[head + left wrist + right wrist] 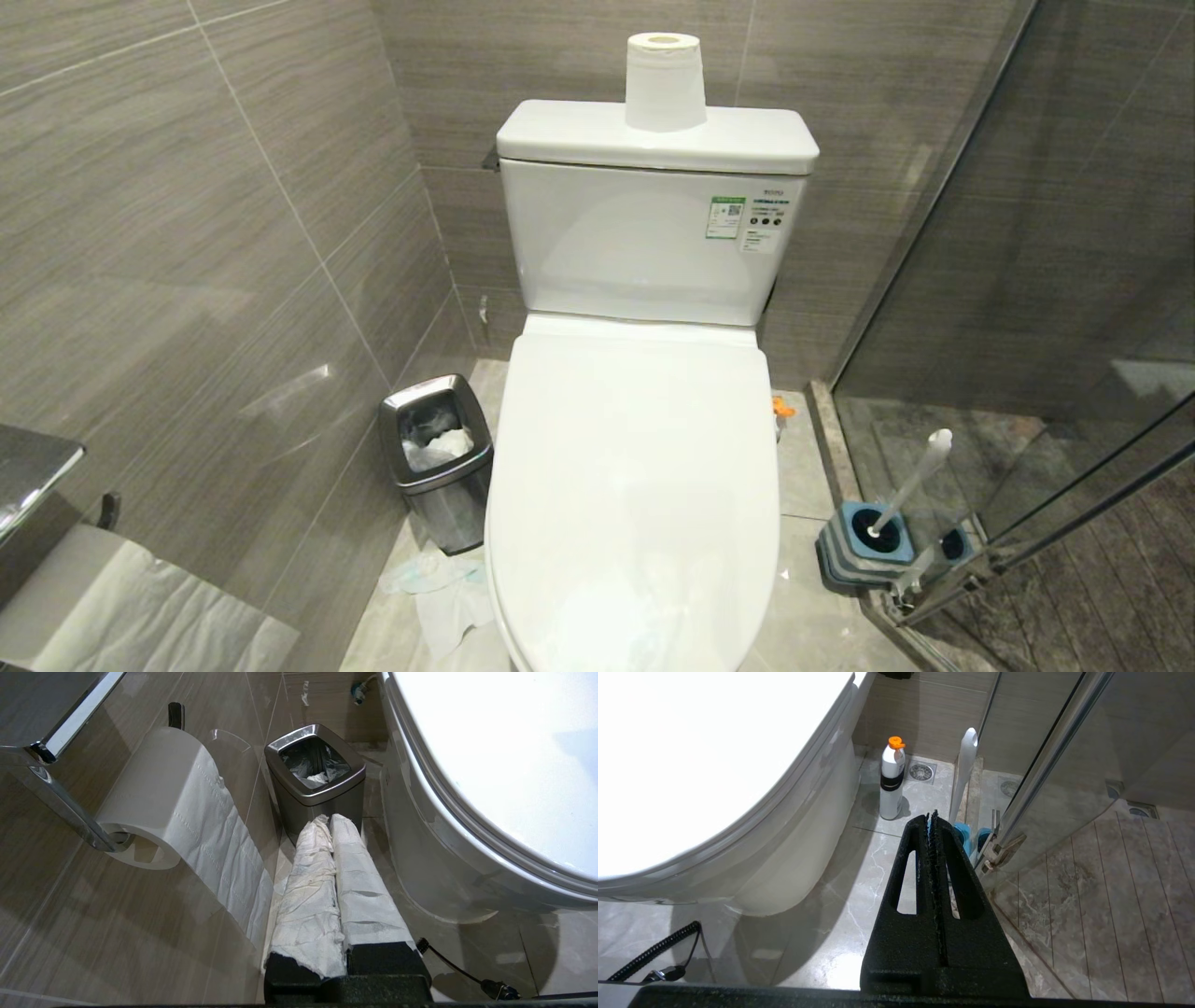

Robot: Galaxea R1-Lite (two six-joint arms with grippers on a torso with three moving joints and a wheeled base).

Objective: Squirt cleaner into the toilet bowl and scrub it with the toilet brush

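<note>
Waiting with its lid down, the toilet bowl (635, 485) fills the middle of the head view, so nothing of the task looks begun: no blue cleaner shows, and the water is hidden under the lid. At about four o'clock from the bowl, the toilet brush (910, 485) stands tilted in its blue-topped holder (868, 546) against the glass shower door (1055, 280). A white bottle (892, 784) with an orange cap stands on the floor just beside the bowl's base, at about three o'clock; it may be the cleaner. At nine o'clock sits a steel bin (439, 457).

Neither arm reaches into the head view. The left gripper (327, 821), fingers wrapped in paper, is closed on nothing, pointing toward the bin. The right gripper (932, 816) is likewise closed and empty, pointing toward the brush.

Lifting the lid, squirting and scrubbing all remain.
</note>
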